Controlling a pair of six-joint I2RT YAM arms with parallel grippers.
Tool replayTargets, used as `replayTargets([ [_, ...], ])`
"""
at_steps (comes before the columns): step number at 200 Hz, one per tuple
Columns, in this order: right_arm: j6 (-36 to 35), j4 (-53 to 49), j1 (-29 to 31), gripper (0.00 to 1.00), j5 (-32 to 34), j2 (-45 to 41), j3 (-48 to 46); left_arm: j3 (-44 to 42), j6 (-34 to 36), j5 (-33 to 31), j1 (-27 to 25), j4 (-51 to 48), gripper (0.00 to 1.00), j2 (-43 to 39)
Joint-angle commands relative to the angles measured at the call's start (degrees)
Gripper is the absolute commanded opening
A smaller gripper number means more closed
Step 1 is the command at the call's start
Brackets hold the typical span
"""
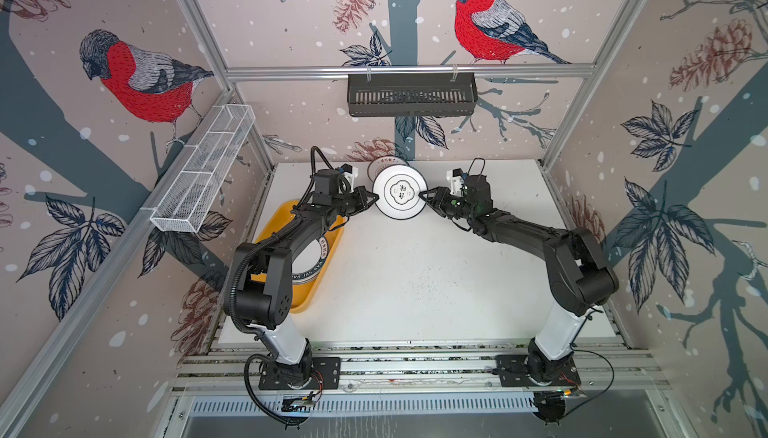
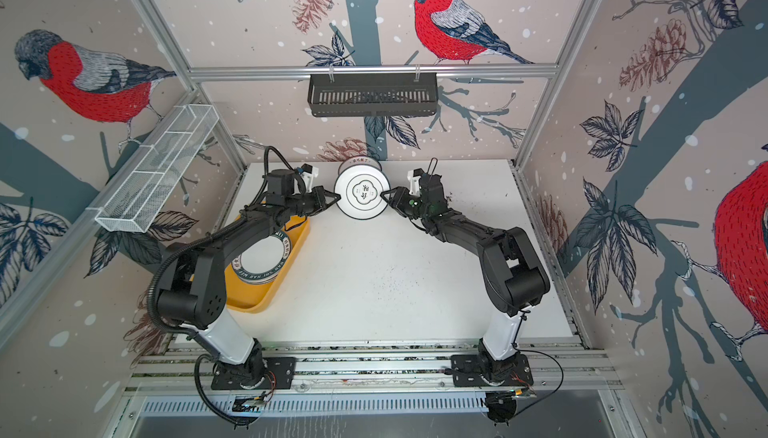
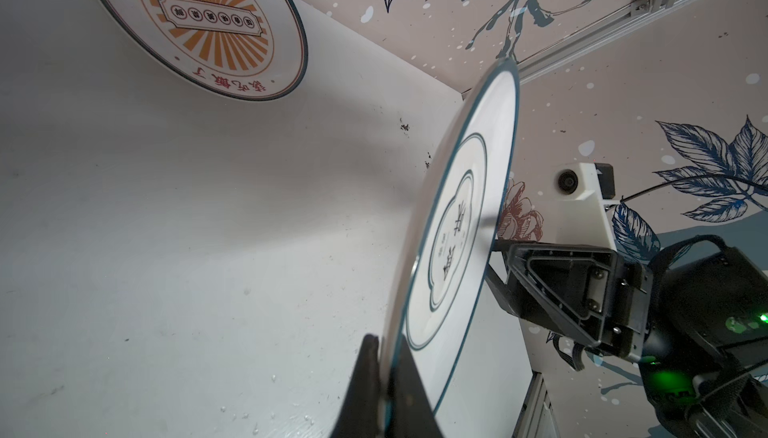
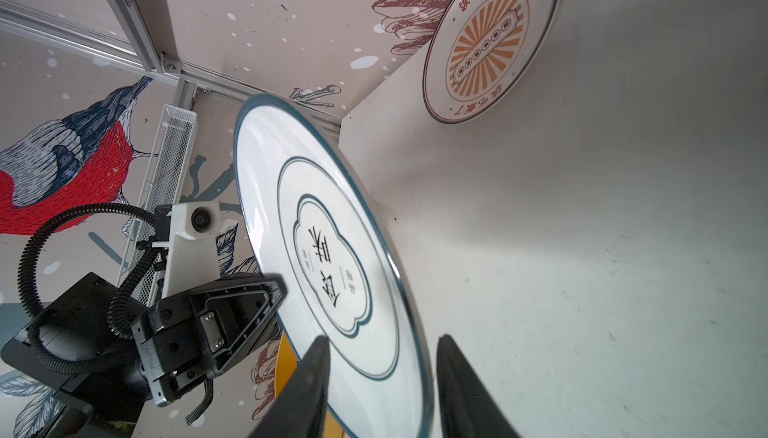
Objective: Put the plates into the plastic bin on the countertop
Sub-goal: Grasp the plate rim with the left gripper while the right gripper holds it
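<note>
A white plate with a thin dark rim and a centre emblem (image 1: 400, 197) (image 2: 362, 197) hangs above the countertop (image 1: 415, 282) between both arms. My left gripper (image 1: 376, 197) (image 3: 384, 342) is shut on its left rim. My right gripper (image 1: 420, 195) (image 4: 383, 338) stands open, its jaws straddling the opposite rim of the same plate (image 4: 328, 257) with gaps on both sides. An orange-sunburst plate (image 1: 388, 164) (image 3: 203, 20) (image 4: 486, 40) lies at the back of the counter. The yellow-orange plastic bin (image 1: 307, 290) (image 2: 249, 303) sits at the left, partly under my left arm, holding dark-banded plates (image 2: 266, 261).
A black slatted basket (image 1: 411, 95) hangs on the back rail. A white wire-mesh basket (image 1: 203, 169) hangs on the left wall. Aluminium rails run along the counter's front edge and sides.
</note>
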Motion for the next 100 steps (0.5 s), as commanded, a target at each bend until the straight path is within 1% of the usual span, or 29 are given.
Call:
replayTargets([
  [1,-1.39,0.33,-0.02,0.55,1.25,-0.72,0.3,0.0,0.23,1.6,0.46,2.59,0.0,-0.43],
  [22,-2.38,-0.7,0.03,0.69,2.09,-1.34,0.15,-0.15,-0.17,1.63,0.9,2.93,0.0,-0.6],
  [38,-3.29,-1.06,0.03,0.84,2.68,-2.14,-0.18,-0.32,-0.41,1.76,1.09,3.12,0.0,-0.74],
  [53,-4.16,-1.37,0.05,0.92,3.29,-3.03,-0.4,-0.38,-0.49,1.72,1.25,3.25,0.0,-0.83],
  [59,-4.57,-1.46,0.0,1.0,3.56,-3.32,-0.4,-0.49,-0.59,1.67,1.27,3.24,0.0,-0.96],
  [100,-5.58,-0.63,-0.71,0.99,4.78,-5.77,-1.52,-0.43,-0.55,1.71,1.72,3.17,0.0,-1.43],
])
